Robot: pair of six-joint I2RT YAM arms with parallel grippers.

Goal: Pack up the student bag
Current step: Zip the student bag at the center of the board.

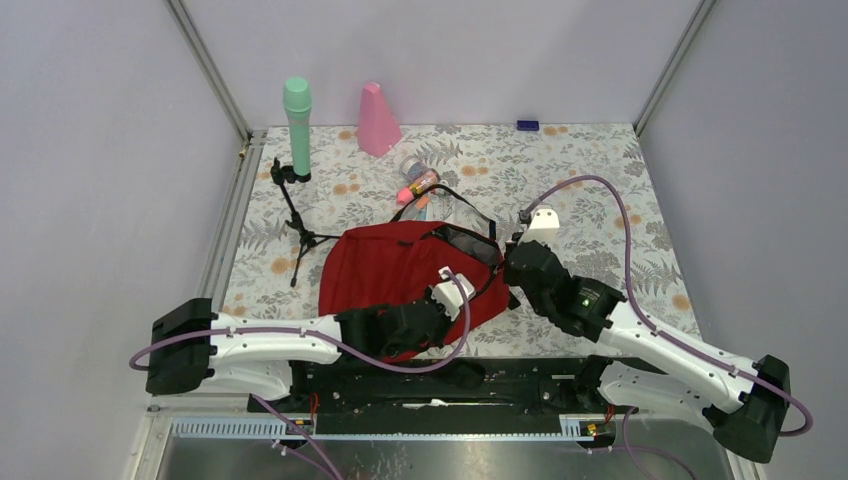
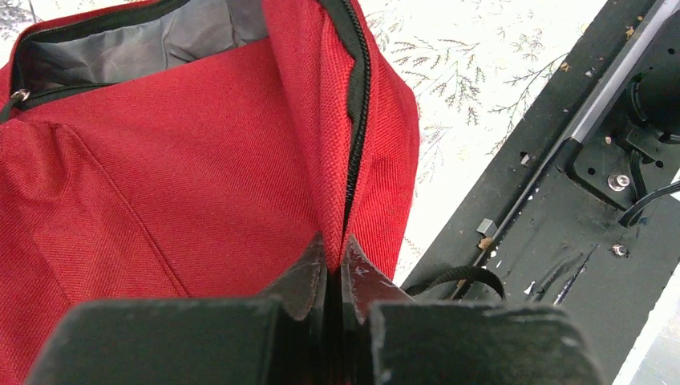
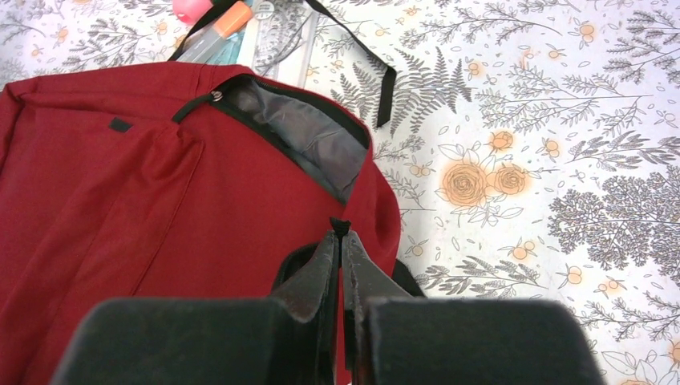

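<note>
Left wrist alone shows left tool (image 2: 335, 242) pinching student bag (image 2: 160, 176)

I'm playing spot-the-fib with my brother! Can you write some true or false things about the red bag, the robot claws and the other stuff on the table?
1. The student bag is red. True.
2. The bag is zipped all the way shut. False: its top gapes and the grey lining shows.
3. Both claws are wide open. False: the left claw and the right claw are both pinched shut at the bag's edge.
4. A pink cone stands at the back of the table. True.
5. The green stick lies inside the bag. False: it stands upright on the table, apart from the bag.
</note>
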